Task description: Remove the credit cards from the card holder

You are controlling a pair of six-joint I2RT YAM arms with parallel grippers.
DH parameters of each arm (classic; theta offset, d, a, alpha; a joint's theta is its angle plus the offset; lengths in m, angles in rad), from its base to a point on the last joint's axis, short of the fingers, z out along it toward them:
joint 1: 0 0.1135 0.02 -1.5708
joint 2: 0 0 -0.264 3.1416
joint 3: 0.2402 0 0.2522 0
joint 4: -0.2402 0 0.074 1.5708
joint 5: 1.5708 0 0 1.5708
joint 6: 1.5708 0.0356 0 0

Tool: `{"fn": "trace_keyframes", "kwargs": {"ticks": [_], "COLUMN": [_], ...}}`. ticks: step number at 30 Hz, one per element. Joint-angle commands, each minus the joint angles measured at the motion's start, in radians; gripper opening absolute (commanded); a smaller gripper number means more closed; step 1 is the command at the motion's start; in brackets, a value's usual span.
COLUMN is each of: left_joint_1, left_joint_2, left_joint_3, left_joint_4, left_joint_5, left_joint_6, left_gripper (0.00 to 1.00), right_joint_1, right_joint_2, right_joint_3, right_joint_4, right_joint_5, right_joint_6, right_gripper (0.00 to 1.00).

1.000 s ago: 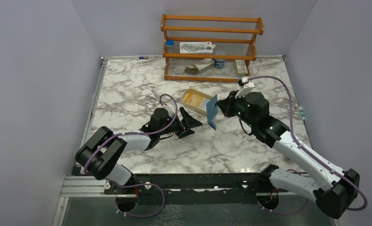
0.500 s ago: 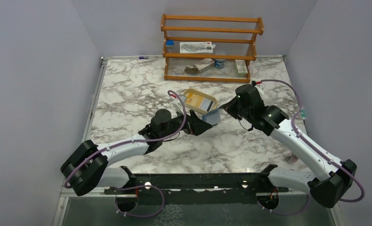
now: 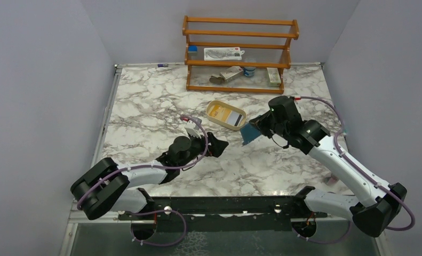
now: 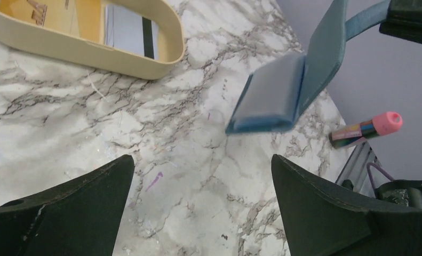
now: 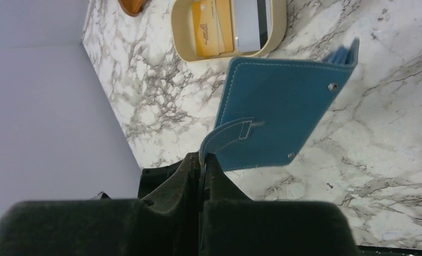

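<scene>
The left gripper (image 3: pixel 219 145) is near the tray, its fingers spread wide and empty. A pale grey plastic credit card with a dark stripe (image 3: pixel 235 118) now lies in the oval tan tray (image 3: pixel 213 106), beside yellow ones, so several cards look delivered. The right gripper (image 5: pixel 202 160) is clamped on the snap tab of the teal-blue bifold card holder (image 5: pixel 283 109), which hangs above the marble table (image 3: pixel 144 112) just right of the tray.

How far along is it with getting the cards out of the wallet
Partly done: several credit cards, one with a dark stripe, already lie in the oval tray. In hand: the right tool pinches the card holder by its snap tab, dangling above the marble. The left tool is open and empty. Whether cards remain inside can't be seen.
</scene>
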Motion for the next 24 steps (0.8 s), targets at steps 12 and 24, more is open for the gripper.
{"fn": "trace_keyframes", "kwargs": {"ticks": [12, 24], "left_joint_1": [0.058, 0.051], "left_joint_2": [0.435, 0.526], "left_joint_3": [-0.126, -0.016], "left_joint_4": [1.078, 1.082], "left_joint_5": [0.166, 0.166], "left_joint_6": [-0.433, -0.599], "left_gripper": [0.99, 0.99], "right_joint_1": [0.002, 0.002], "right_joint_2": [-0.107, -0.184], "right_joint_3": [-0.050, -0.133], "right_joint_4": [0.203, 0.349], "right_joint_5": [-0.162, -0.300], "right_joint_6": [-0.232, -0.392], "right_gripper": [0.01, 0.01]}}
